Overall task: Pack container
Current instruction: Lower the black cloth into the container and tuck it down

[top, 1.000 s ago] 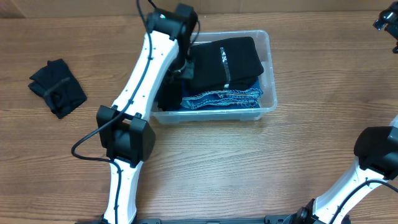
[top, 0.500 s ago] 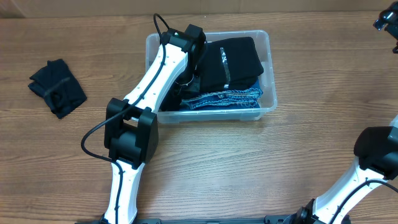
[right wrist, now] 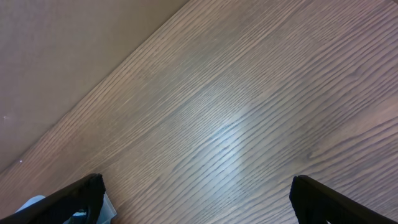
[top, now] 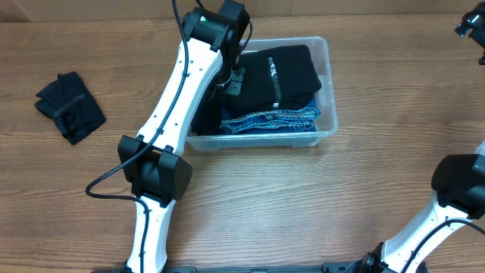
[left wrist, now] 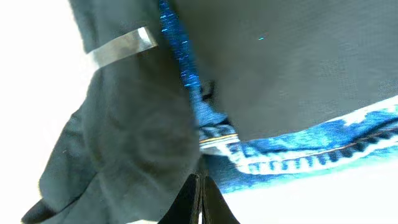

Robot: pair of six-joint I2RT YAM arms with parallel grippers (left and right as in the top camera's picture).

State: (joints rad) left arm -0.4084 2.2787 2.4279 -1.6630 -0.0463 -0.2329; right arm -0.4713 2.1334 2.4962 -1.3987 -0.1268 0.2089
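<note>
The clear container (top: 327, 72) stands at the table's back centre. It holds a folded black garment with a grey stripe (top: 286, 72) on top of folded blue jeans (top: 270, 121), and a dark garment (top: 204, 114) along its left side. My left gripper (top: 232, 82) is above the container's left part, shut with nothing between its fingers. In the left wrist view its tips (left wrist: 199, 182) hover above the dark garment (left wrist: 124, 137) beside the jeans (left wrist: 298, 155). My right gripper (right wrist: 199, 202) is open and empty above bare table, far off at the right.
A crumpled black cloth (top: 70, 106) lies on the wooden table at the far left. The left arm's elbow (top: 155, 171) hangs over the table in front of the container. The right arm's base (top: 458, 186) is at the front edge, right of centre.
The left arm was lower over the container's left part half a second ago, then rose a little. The clothes and the right arm have not moved.
</note>
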